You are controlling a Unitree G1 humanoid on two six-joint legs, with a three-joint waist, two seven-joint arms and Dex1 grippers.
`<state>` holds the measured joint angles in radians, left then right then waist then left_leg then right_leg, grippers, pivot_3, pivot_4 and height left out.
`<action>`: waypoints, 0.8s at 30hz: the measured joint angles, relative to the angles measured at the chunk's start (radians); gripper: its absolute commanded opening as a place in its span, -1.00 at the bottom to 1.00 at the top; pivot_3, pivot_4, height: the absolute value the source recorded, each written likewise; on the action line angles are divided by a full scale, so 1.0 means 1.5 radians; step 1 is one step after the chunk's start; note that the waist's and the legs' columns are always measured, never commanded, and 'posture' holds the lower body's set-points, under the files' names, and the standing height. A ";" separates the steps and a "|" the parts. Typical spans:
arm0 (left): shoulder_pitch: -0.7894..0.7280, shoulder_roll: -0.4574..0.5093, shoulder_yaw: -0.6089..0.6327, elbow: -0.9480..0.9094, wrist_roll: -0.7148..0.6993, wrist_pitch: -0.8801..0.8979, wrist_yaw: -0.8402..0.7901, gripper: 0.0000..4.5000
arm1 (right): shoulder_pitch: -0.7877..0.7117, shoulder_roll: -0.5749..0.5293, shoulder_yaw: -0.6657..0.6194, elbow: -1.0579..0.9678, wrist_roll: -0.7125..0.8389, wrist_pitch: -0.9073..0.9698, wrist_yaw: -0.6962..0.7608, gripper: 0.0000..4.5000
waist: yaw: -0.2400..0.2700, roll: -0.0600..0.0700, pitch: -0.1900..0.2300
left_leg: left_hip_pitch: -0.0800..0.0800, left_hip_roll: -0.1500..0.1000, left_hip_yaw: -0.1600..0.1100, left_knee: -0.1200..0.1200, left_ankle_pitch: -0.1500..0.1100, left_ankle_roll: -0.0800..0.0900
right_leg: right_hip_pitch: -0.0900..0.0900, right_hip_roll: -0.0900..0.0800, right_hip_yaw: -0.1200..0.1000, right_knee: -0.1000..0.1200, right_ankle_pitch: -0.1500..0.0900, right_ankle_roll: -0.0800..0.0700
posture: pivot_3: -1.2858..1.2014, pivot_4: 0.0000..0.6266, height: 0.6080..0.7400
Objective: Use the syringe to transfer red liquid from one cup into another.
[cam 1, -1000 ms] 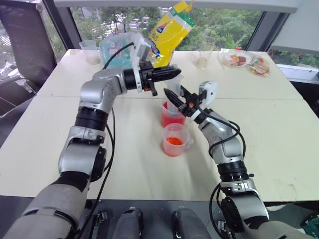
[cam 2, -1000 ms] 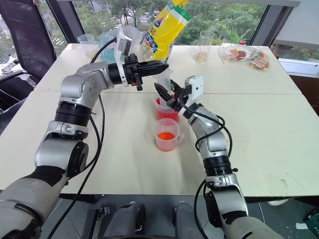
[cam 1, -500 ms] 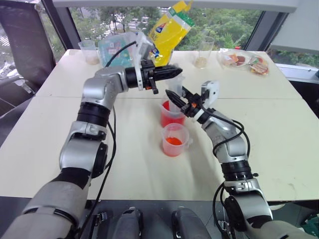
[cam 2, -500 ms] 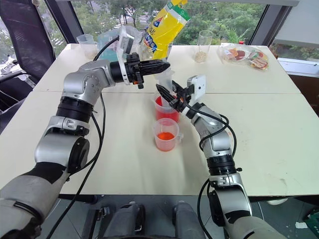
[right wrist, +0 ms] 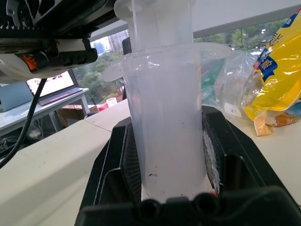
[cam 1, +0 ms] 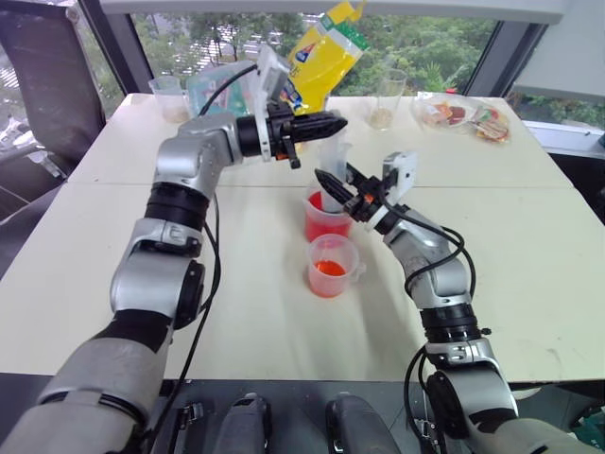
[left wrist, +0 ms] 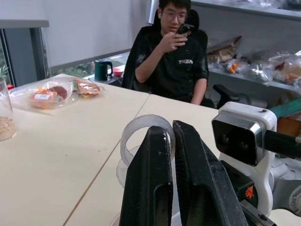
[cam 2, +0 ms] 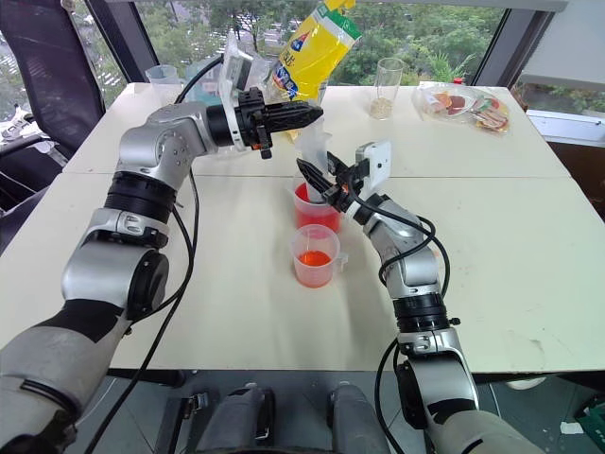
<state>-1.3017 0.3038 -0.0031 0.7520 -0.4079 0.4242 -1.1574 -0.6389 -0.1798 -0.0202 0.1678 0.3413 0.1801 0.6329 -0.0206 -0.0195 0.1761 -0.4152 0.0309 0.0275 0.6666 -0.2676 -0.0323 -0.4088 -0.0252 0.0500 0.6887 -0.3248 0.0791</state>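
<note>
The syringe point(cam 1: 333, 157) stands upright with its tip down in the larger clear cup point(cam 1: 324, 220), which holds the red liquid point(cam 1: 323, 227). My right gripper point(cam 1: 331, 185) is shut around the clear barrel point(right wrist: 164, 132), just above the cup's rim. My left gripper point(cam 1: 333, 123) reaches in level from the left and is shut on the ring at the plunger's top point(left wrist: 141, 129). A shorter clear cup point(cam 1: 330, 266) with an orange-red bottom stands just in front of the larger cup, nearer to me.
A yellow bag point(cam 1: 326, 52), a teal packet point(cam 1: 216, 90), a glass of grains point(cam 1: 388, 99), a small plastic cup point(cam 1: 170, 95) and snack packs point(cam 1: 465, 114) line the table's far side. A seated person point(left wrist: 174, 56) shows in the left wrist view.
My left gripper has edged slightly upward with the plunger's top in it. The right gripper and both cups have kept their places.
</note>
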 measured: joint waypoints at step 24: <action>0.145 0.091 0.038 -0.260 -0.041 0.106 0.035 0.84 | -0.041 -0.006 -0.014 -0.016 0.017 0.039 -0.008 -0.40 | -0.003 0.000 0.000 | 0.000 0.000 0.000 0.000 0.000 0.000 | 0.000 0.000 0.000 0.001 0.000 0.000 | 0.03 -0.52 1.00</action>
<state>-1.0837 0.4398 0.0534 0.3621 -0.4688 0.5834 -1.1044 -0.7006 -0.1891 -0.0419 0.1445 0.3662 0.2385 0.6212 -0.0254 -0.0194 0.1761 -0.4151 0.0312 0.0274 0.6668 -0.2675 -0.0325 -0.4090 -0.0259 0.0501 0.6897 -0.3247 0.0791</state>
